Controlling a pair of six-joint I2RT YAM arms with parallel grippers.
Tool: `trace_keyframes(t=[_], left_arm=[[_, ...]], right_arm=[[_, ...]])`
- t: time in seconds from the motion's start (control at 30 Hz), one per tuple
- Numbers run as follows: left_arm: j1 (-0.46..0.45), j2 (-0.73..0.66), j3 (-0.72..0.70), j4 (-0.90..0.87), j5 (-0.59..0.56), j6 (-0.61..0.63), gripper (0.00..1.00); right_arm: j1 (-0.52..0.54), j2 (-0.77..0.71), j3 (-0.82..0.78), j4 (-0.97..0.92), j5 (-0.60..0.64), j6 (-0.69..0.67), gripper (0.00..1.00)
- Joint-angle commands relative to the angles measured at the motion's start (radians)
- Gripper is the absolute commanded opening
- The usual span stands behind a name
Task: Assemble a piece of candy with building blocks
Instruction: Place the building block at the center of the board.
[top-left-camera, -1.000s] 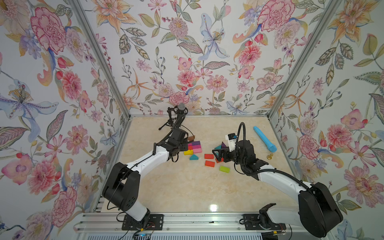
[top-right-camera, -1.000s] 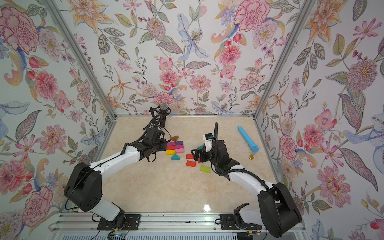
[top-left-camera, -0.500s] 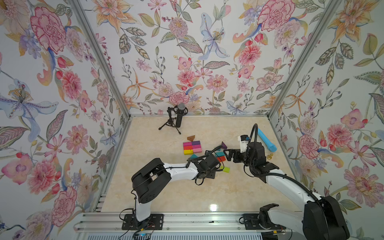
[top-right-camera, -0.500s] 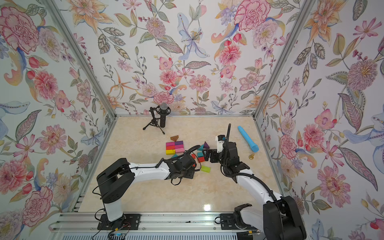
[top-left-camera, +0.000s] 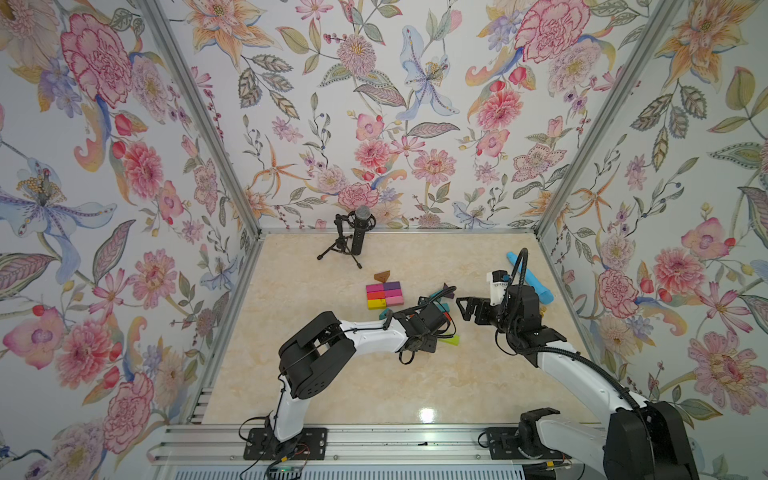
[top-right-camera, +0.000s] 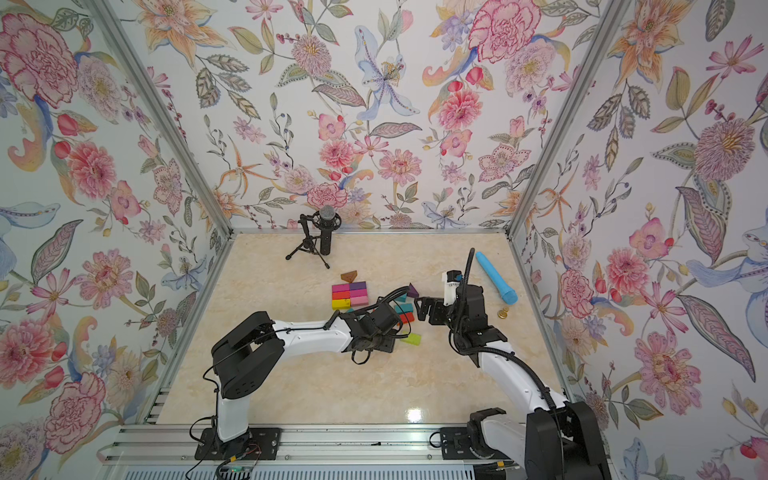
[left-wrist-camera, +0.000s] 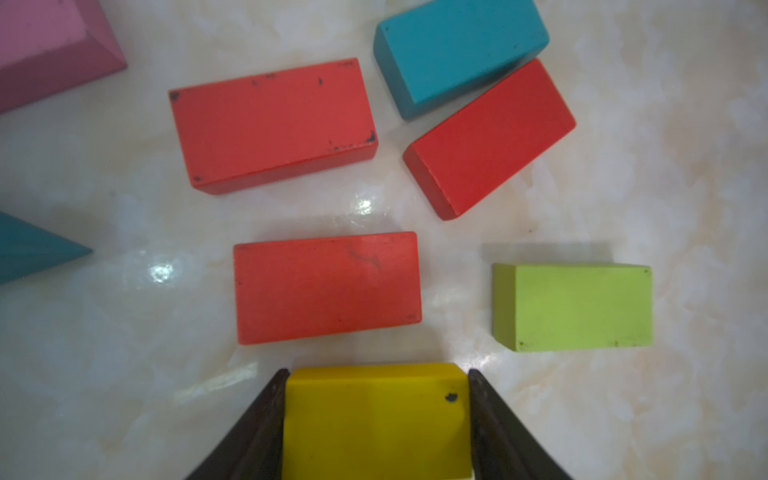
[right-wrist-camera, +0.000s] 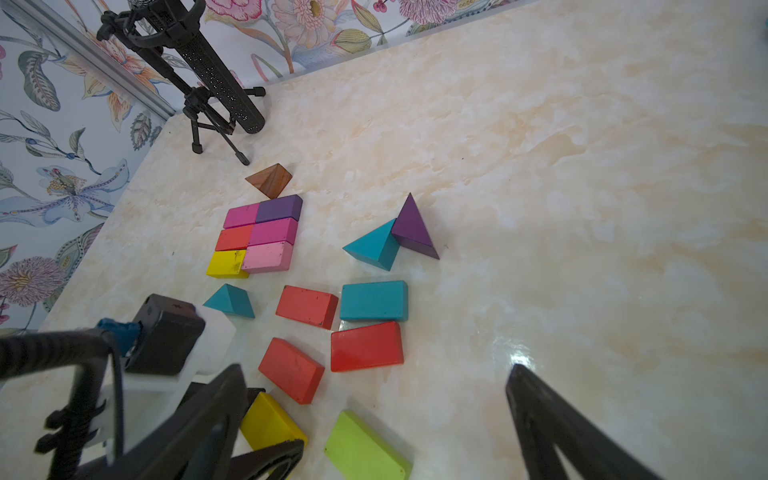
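My left gripper (left-wrist-camera: 378, 372) is shut on a yellow block (left-wrist-camera: 376, 419), low over the table among loose building blocks: red bricks (left-wrist-camera: 328, 286) (left-wrist-camera: 272, 124) (left-wrist-camera: 490, 137), a teal brick (left-wrist-camera: 461, 54) and a green brick (left-wrist-camera: 573, 305). In a top view the left gripper (top-left-camera: 428, 343) sits beside the green brick (top-left-camera: 451, 340). My right gripper (right-wrist-camera: 374, 370) is open and holds nothing, and it hovers just right of the loose blocks in both top views (top-left-camera: 463, 307) (top-right-camera: 424, 309). Further back lies a tight grid of bricks (right-wrist-camera: 257, 237) with a brown triangle (right-wrist-camera: 270, 179) at its far end.
A teal triangle (right-wrist-camera: 374, 247) and a purple triangle (right-wrist-camera: 411, 230) lean together, and another teal triangle (right-wrist-camera: 230, 301) lies near the grid. A black microphone on a tripod (top-left-camera: 353, 239) stands at the back. A light-blue stick (top-left-camera: 530, 276) lies by the right wall.
My left arm has swung from the back, by the grid, to the front among the loose blocks. My right gripper has drawn back to the right and stays open.
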Motion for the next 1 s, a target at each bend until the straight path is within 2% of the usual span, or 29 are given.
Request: trace_keyframes(t=[0.0,0.13,0.23,0.53,0.63,0.8,0.97], left_arm=[[-0.005,0.010,0.008,-0.062,-0.046,0.009,0.58],[-0.006,0.016,0.028,-0.065,-0.043,0.015,0.68],[-0.006,0.011,0.040,-0.066,-0.039,0.017,0.80],[-0.002,-0.111,0.125,-0.117,-0.024,0.076,0.81],[0.032,-0.165,0.131,-0.109,0.035,0.125,0.81],[0.060,-0.272,0.053,-0.090,0.125,0.192,0.81],[0.064,-0.400,-0.170,0.019,0.181,0.107,0.81]], right_arm=[[-0.005,0.011,-0.005,-0.007,-0.022,-0.016,1.00],[-0.005,0.026,0.001,-0.003,-0.031,-0.020,1.00],[-0.007,0.016,0.001,-0.005,-0.030,-0.021,1.00],[-0.013,0.017,0.017,-0.051,-0.045,-0.019,1.00],[-0.011,0.005,0.036,-0.142,-0.056,-0.019,1.00],[0.049,-0.084,-0.014,-0.260,-0.053,0.051,1.00],[0.123,-0.154,-0.090,-0.273,-0.066,0.168,1.00]])
